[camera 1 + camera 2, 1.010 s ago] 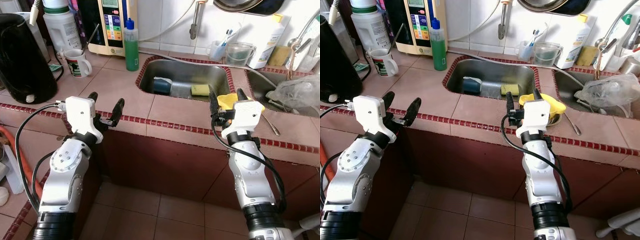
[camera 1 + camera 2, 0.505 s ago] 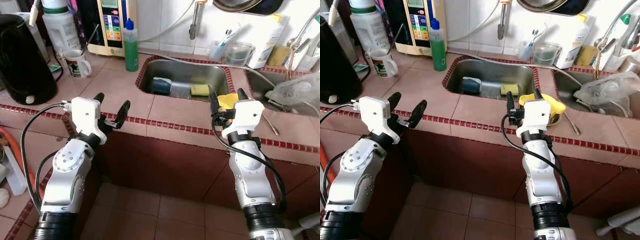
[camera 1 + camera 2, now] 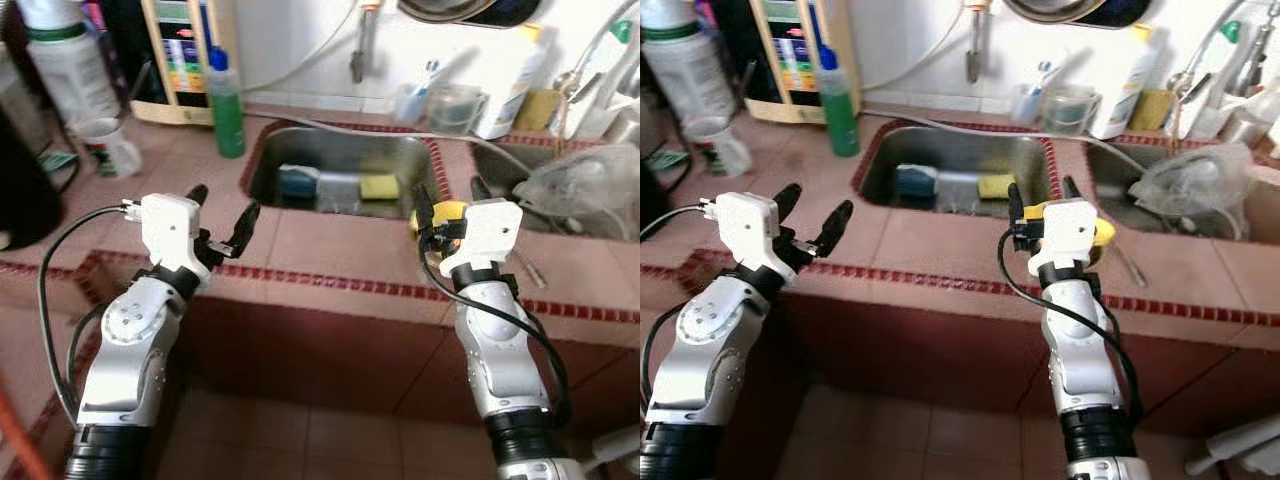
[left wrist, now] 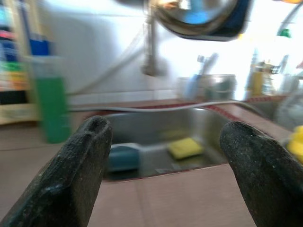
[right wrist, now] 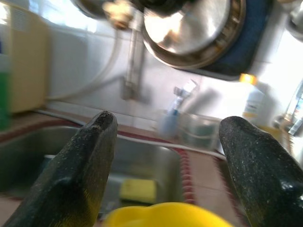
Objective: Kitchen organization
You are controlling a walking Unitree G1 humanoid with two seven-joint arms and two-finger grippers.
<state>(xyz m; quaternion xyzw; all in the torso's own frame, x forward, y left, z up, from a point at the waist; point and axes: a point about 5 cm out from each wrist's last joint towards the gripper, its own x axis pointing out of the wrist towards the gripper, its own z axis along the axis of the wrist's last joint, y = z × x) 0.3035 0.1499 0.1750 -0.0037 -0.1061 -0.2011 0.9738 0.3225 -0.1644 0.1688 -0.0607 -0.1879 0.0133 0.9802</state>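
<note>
My left gripper (image 3: 224,202) is open and empty, hovering over the pink tiled counter (image 3: 330,235) just in front of the steel sink (image 3: 340,158). In the sink lie a yellow sponge (image 3: 379,186) and a blue item (image 3: 298,181). My right gripper (image 3: 449,190) is open near the sink's right corner. A yellow plastic item (image 5: 165,215) sits on the counter low between its fingers, and I cannot tell if they touch it. The left wrist view looks at the sponge (image 4: 184,147) between open fingers (image 4: 80,165).
A green soap bottle (image 3: 226,105), a mug (image 3: 108,148) and a large white jug (image 3: 65,65) stand at the back left. A crumpled plastic bag (image 3: 580,180) lies at the second sink on the right. A spoon (image 3: 1127,265) lies beside the yellow item. Bottles and cups line the back wall.
The whole picture has shifted and blurred, so the camera moved. My left gripper has come forward from the counter's front edge to over the tiles. The right gripper has moved too.
</note>
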